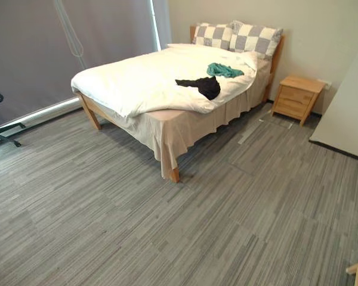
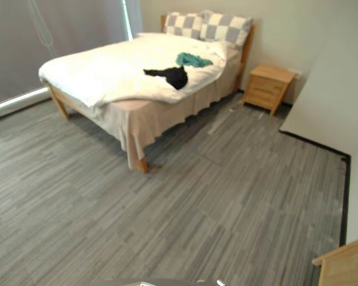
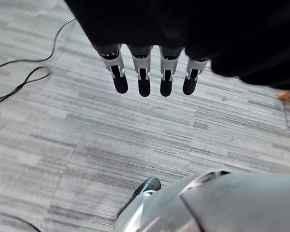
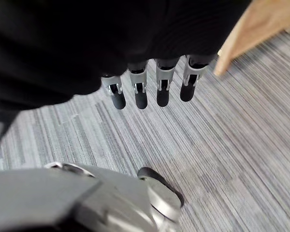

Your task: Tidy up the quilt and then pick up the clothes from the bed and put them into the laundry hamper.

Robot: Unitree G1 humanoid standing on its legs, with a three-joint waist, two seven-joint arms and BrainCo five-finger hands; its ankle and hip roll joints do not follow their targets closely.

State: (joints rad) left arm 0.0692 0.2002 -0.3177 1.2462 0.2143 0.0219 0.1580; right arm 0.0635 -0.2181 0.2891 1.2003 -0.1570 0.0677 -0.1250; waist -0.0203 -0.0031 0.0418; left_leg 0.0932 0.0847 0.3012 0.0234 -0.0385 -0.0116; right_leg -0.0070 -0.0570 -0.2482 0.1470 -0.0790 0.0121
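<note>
A wooden bed (image 1: 90,111) stands across the room with a white quilt (image 1: 137,77) spread over it, its near corner folded back off the beige sheet (image 1: 179,128). On the quilt lie a black garment (image 1: 203,86) and a teal garment (image 1: 224,70), close together near the pillows. My left hand (image 3: 152,72) hangs over the grey floor with straight fingers and holds nothing. My right hand (image 4: 150,87) hangs the same way, fingers straight and empty, far from the bed.
Two checked pillows (image 1: 238,37) lean on the headboard. A wooden nightstand (image 1: 297,98) stands right of the bed by the wall. A wooden furniture corner (image 2: 346,265) sits at my lower right. A dark chair base (image 1: 0,128) is at the far left.
</note>
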